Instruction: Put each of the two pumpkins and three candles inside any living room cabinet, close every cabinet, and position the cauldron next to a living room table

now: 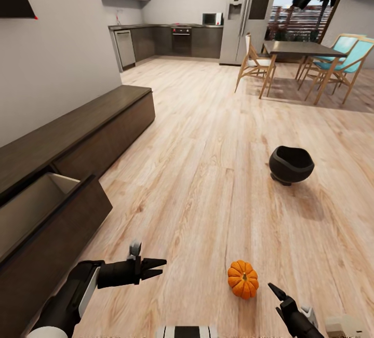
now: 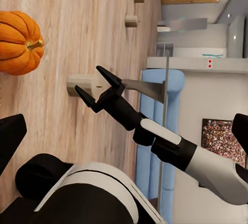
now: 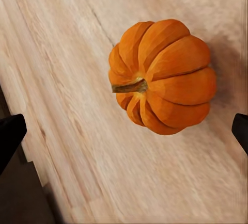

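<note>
The right gripper (image 1: 277, 296) hangs with its jaws spread wide and empty, just beside the pumpkin (image 1: 243, 279), which sits on the wooden floor (image 1: 208, 172) a little ahead of its fingertips. The left gripper (image 1: 157, 268) is also parted and empty, well apart from the pumpkin, close to the cabinet (image 1: 78, 140) with its open drawer (image 1: 31, 213). The cauldron (image 1: 291, 164) stands on the floor farther ahead of the right gripper.
</note>
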Controlling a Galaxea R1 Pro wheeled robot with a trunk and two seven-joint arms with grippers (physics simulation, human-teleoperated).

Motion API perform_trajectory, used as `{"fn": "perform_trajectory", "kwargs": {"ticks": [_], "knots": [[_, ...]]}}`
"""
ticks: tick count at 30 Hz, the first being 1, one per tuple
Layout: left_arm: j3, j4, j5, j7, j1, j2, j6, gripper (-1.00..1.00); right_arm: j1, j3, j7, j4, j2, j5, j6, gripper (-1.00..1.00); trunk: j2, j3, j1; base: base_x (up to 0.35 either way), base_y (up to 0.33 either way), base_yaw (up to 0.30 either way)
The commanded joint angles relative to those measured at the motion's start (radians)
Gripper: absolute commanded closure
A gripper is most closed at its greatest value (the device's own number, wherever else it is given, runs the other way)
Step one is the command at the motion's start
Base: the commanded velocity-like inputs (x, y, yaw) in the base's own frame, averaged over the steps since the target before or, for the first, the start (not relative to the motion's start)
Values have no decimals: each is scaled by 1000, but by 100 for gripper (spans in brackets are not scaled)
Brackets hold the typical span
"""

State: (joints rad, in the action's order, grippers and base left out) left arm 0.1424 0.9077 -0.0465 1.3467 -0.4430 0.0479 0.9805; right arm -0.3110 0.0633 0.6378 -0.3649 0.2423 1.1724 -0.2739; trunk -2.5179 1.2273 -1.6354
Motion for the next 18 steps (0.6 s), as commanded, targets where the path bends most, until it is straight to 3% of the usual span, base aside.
{"fn": "perform_trajectory", "kwargs": {"ticks": [1,18], "knots": [[0,0,-3,2,0,0,10,-100,0,4,2,0,0,8,-10,-100,-1,5,0,0,0,0],[-1,0,-3,1,0,0,10,-100,0,6,64,1,-1,10,-8,-100,-5,70,-8,0,0,0]]}}
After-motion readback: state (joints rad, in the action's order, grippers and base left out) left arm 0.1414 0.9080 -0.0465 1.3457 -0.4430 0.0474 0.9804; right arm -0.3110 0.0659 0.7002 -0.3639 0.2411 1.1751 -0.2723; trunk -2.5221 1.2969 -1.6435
